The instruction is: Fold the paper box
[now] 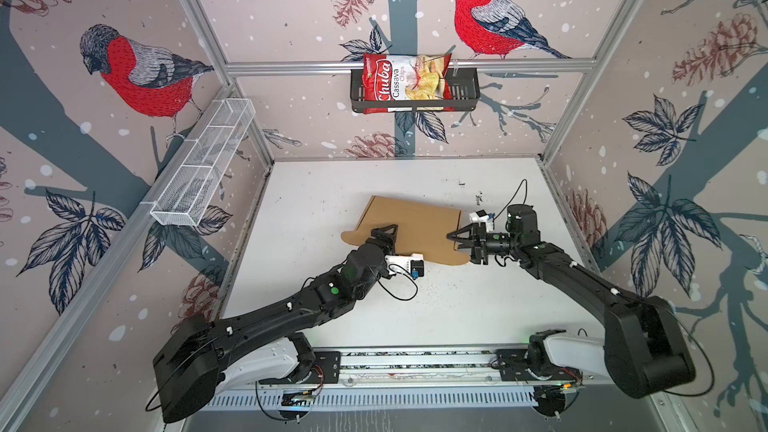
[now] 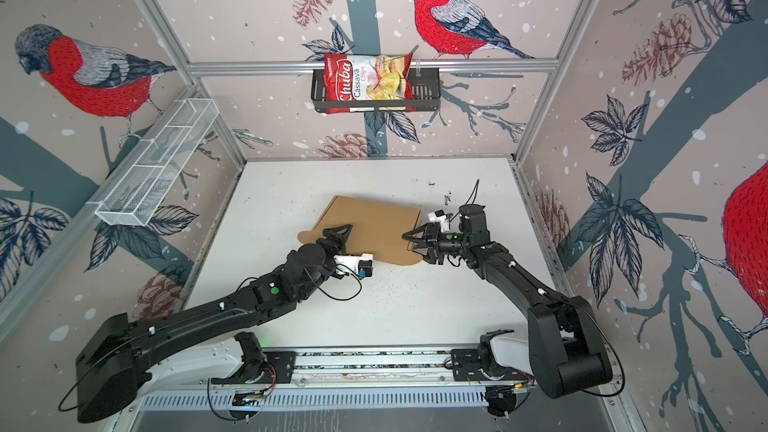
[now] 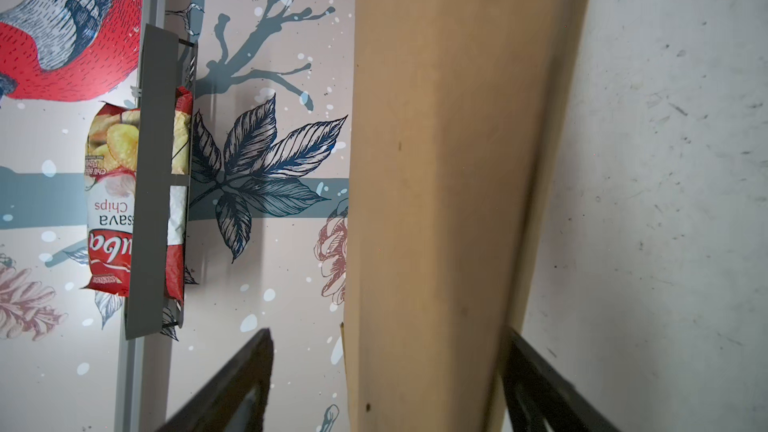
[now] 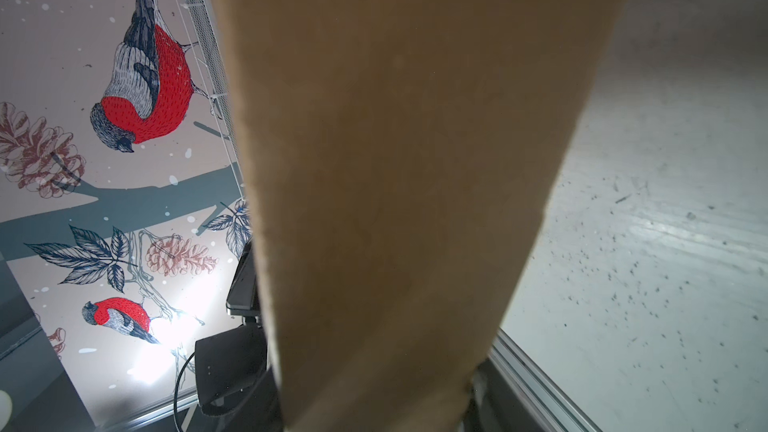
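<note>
Quick look at me: two matte black arms, left arm (image 1: 270, 317) and right arm (image 1: 582, 280), with chunky boxy shells at the shoulder end and slimmer rounded ones further out. Each one joins a white base link (image 1: 257, 361) on a black plate (image 1: 328, 367), along a silver rail (image 1: 415, 367). Small white tabs (image 1: 289, 306) dot the shells, plus a green dot (image 1: 333, 290). My left claw (image 1: 385, 229) and right claw (image 1: 459, 243) are black, with triangular open-frame fingers. There's a white camera block (image 1: 405, 263) at each wrist, with a thin black cable (image 1: 398, 299) looping off it.
</note>
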`<state>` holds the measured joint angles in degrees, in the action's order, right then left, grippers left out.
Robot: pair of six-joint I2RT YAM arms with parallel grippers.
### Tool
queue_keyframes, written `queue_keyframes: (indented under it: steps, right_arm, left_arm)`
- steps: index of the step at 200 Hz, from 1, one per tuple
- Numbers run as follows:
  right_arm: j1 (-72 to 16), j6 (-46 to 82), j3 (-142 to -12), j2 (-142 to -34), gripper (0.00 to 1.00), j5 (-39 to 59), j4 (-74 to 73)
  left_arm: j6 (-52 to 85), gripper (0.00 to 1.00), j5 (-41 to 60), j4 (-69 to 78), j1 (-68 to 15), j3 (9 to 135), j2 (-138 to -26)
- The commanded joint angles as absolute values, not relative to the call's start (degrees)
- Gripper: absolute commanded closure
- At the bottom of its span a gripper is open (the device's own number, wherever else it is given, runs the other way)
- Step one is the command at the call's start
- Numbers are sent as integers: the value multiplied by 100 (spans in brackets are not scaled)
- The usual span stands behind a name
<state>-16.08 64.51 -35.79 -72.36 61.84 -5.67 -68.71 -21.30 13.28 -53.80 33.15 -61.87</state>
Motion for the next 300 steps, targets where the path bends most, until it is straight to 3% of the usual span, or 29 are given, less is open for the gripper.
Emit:
queue_keyframes:
  steps: [1,22,93,141,204,231,300]
  right_arm:
    - [-1626,6340,-3612,-7206,49,6599,-469]
    - [-1596,6402,-3621,-7206,50,6587,-504]
    - [-1512,6602,-3621,-7207,51,6679,-584]
    - [-1660,6637,-3698,-7058,52,6758,-455]
    - [-1828,6515,-3661,-7040,52,6882,-277]
    - [-1825,6574,-3696,-7082,49,6882,-311]
    - [-1459,6535,-3630,-6888,21,6543,-323]
  left_arm:
    - [-7061,16,-2127,1626,-5353,3408,-6214]
    - [-6521,3,-1857,918,-5388,3672,-6054]
    - [-6161,3,-1589,844,-5412,2973,-5346]
    - [-6917,5,-1912,1998,-5309,2789,-5907]
    - [-7242,20,-2050,2257,-5150,2879,-5994]
    - [-7251,39,-1975,2161,-5150,3000,-6064]
    - [-6916,48,-1978,1608,-5144,3246,-6089]
